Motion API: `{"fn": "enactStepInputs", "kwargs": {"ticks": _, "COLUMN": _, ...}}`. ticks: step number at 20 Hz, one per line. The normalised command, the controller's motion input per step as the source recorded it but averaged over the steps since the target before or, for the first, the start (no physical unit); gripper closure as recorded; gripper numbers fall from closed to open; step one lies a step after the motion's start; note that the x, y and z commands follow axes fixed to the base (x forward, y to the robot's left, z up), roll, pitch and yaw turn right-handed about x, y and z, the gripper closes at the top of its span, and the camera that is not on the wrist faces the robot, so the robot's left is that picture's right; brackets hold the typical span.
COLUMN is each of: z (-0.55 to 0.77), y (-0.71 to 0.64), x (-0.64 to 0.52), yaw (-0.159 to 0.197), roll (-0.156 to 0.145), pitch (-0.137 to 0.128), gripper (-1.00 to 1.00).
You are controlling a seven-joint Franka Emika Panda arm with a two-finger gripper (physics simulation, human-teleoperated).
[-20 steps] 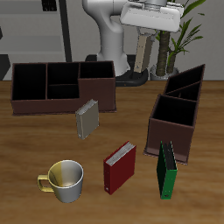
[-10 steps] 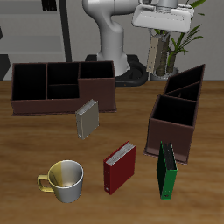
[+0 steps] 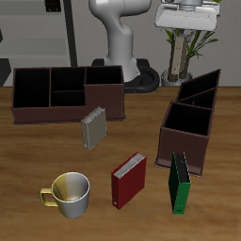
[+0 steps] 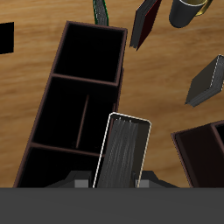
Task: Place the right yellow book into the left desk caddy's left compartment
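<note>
- Gripper (image 3: pixel 179 36) is clamped on the right yellow book (image 3: pixel 176 60), fingers on the two covers. Book hangs upright, high over the table's (image 3: pixel 28 155) far edge.
- Wrist cam: ribbed page edges of the book (image 4: pixel 122 150) face the lens, pinched between the finger pads (image 4: pixel 82 182). Book's outline overlaps the left desk caddy's (image 4: pixel 83 80) divided sections. Can't tell which slot it's over.
- Left desk caddy (image 3: pixel 182 147) sits below and nearer than the book, with its square bin toward the near edge and tall slanted sections toward the far edge. All its compartments look dark and open, w/ nothing sticking up above the rims.
- Book is well clear of the caddy rims, with lots of air in between.
- Green book (image 3: pixel 179 184) stands upright just in front of the square bin; touching or not, can't tell.
- Red book (image 3: pixel 128 179) lies near it, apart from the caddy.
- Olive-grey book (image 3: pixel 93 127) leans by the wide low caddy (image 3: pixel 66 110), and the mug (image 3: pixel 68 192) sits near the front edge. All three are well apart from the gripper.
- Bare tabletop strip betw. the two caddies.
</note>
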Motion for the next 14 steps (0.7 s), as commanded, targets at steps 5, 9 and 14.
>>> {"fn": "enactStepInputs", "kwargs": {"ticks": 5, "z": -0.07, "y": 0.40, "x": -0.11, "yaw": 0.009, "roll": 0.034, "pitch": -0.009, "gripper": 1.00}}
{"fn": "enactStepInputs", "kwargs": {"ticks": 9, "z": -0.14, "y": 0.48, "x": -0.08, "yaw": -0.006, "roll": 0.049, "pitch": 0.012, "gripper": 1.00}}
{"fn": "enactStepInputs", "kwargs": {"ticks": 14, "z": -0.13, "y": 0.37, "x": -0.06, "yaw": -0.019, "roll": 0.044, "pitch": -0.012, "gripper": 1.00}}
